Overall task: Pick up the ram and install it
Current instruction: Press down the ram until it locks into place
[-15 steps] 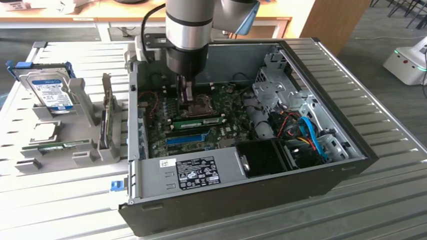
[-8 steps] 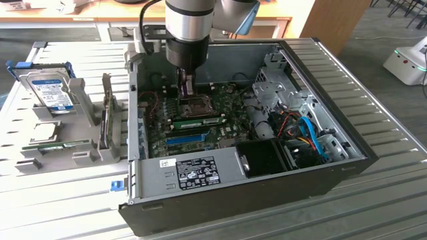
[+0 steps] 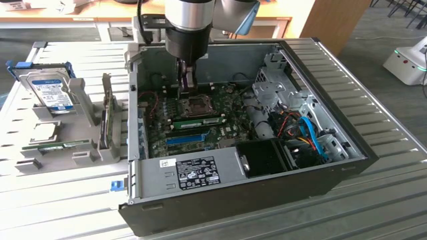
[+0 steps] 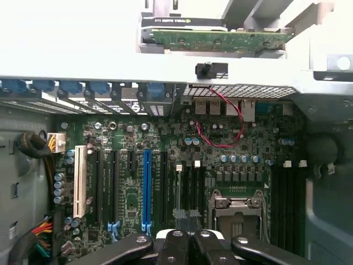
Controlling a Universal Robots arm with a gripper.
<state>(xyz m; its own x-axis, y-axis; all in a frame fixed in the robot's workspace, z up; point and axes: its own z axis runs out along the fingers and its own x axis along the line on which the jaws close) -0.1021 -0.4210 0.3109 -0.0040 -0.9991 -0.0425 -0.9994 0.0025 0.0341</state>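
Note pincer (image 3: 188, 90) clenched, with no load discernible. Locate ram (image 3: 200, 121) standing on edge below it, inside the case. Read its long axis as parallel to the blue slot (image 3: 183, 139).

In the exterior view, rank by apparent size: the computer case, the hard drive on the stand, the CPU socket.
1. computer case
2. hard drive
3. CPU socket, clearly smallest, though it sits farther from the camera.

The arm (image 3: 190, 22) hangs straight down over the open case (image 3: 320, 165), wrist vertical. Its gripper (image 3: 187, 80) sits well above the motherboard (image 3: 200, 125), over the ram and CPU socket area. Fingers (image 4: 174, 245) are pressed together, jaws closed, dark linkage bars splayed out either side in the wrist view.
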